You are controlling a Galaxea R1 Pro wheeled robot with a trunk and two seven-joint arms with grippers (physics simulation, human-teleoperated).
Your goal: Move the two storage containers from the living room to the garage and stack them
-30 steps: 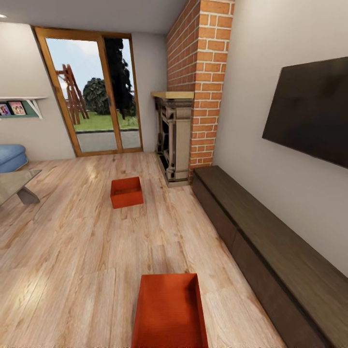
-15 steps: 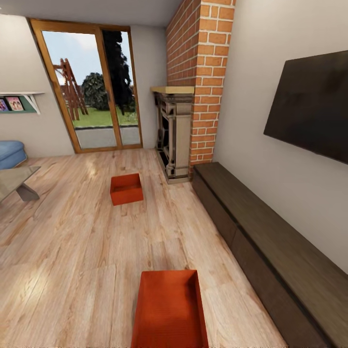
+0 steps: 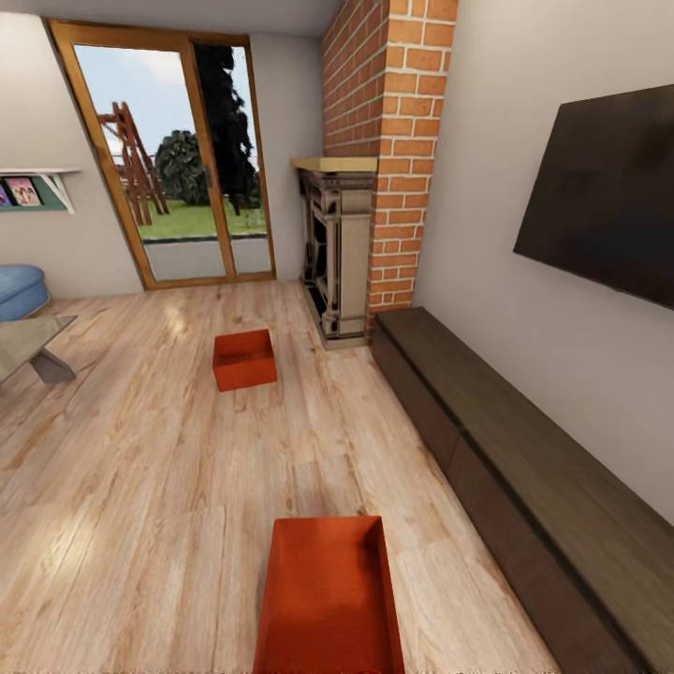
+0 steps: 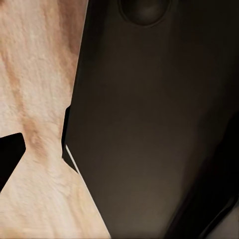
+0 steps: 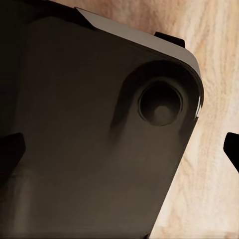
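Claw state on both arms impossible to tell; head view shifted slightly, near storage container (image 3: 329,594) and far storage container (image 3: 244,358) untouched on living-room plank floor (image 3: 140,487), carrying not begun.

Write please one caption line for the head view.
Two orange-red storage containers on living room wood floor, beside a dark cabinet and brick fireplace.

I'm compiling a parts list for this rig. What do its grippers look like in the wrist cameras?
Little of them shows. The right gripper has flat, matte black fingertips with angular, pointed outlines; the left gripper has the same black tip. No cables or markings are visible. Beyond lies a dark, glossy, round-cornered panel with a circular recess.
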